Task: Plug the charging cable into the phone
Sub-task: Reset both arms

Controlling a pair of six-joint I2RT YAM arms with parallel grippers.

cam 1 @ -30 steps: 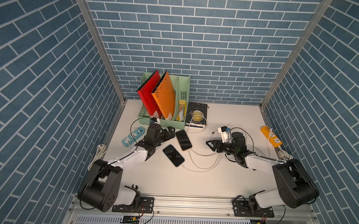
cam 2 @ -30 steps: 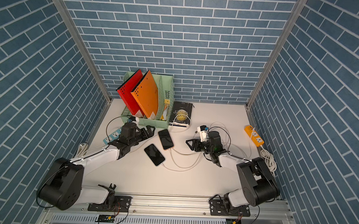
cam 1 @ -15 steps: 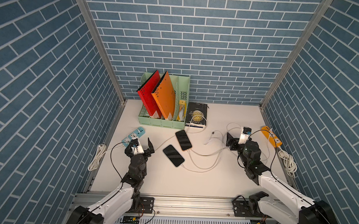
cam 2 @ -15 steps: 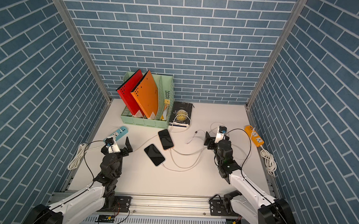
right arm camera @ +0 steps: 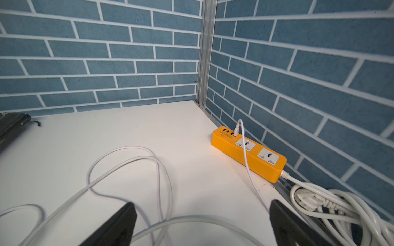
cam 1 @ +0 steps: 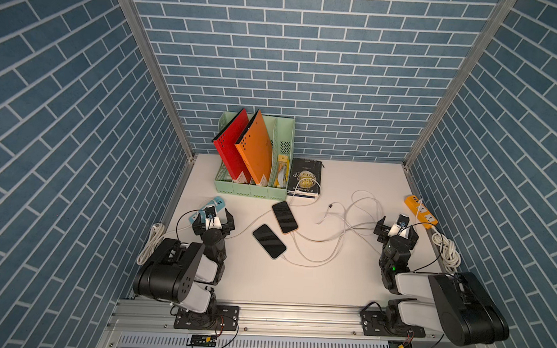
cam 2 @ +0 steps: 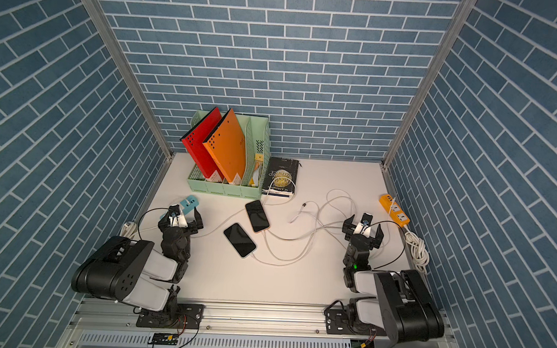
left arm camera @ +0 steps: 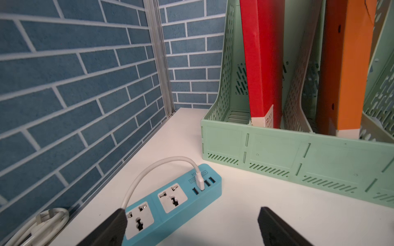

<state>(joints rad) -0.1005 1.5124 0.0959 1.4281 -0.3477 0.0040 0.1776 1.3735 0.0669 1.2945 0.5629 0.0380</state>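
Two dark phones lie face up mid-table in both top views, one (cam 1: 284, 217) (cam 2: 257, 216) farther back than the other (cam 1: 269, 241) (cam 2: 239, 239). A white charging cable (cam 1: 312, 247) (right arm camera: 128, 161) meets the near end of each. A loose cable end (cam 1: 330, 205) (cam 2: 305, 205) lies to their right. My left gripper (cam 1: 213, 218) (cam 2: 181, 219) (left arm camera: 191, 210) is open and empty over a blue power strip (left arm camera: 170, 200). My right gripper (cam 1: 396, 227) (cam 2: 363, 227) (right arm camera: 202, 204) is open above cable loops, holding nothing.
A green file organiser (cam 1: 250, 189) with red and orange folders and a black book (cam 1: 306, 182) stand at the back. An orange power strip (cam 1: 420, 213) (right arm camera: 249, 153) and a coiled white cord (cam 1: 446, 250) (right arm camera: 341, 204) lie along the right wall. Another coil (cam 1: 151, 243) lies at left.
Both arms have drawn back from the phones to the table's near sides. The right gripper has opened wider. The left gripper stayed open.
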